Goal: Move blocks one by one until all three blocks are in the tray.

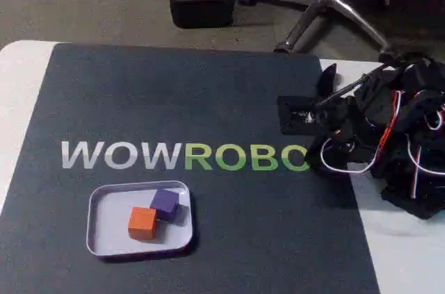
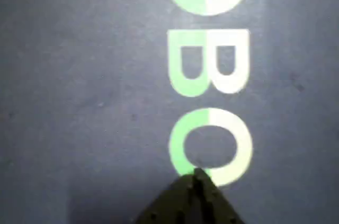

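A shallow white tray (image 1: 102, 235) lies on the dark mat at the lower left of the fixed view. Inside it sit an orange block (image 1: 142, 222) and a purple block (image 1: 165, 203), touching at a corner. A third block is hidden or out of view. My black arm is folded at the right of the mat, far from the tray. Its gripper (image 1: 310, 151) hangs low over the last letters of the mat's logo. In the wrist view the gripper (image 2: 197, 175) has its fingertips closed to a point above a green-white letter O, with nothing between them.
The dark mat (image 1: 208, 85) carries a WOWROBO logo (image 1: 181, 156) and covers most of a white table (image 1: 410, 252). Red and white wires (image 1: 389, 134) hang on the arm. Chair legs (image 1: 327, 2) stand on the floor behind the table.
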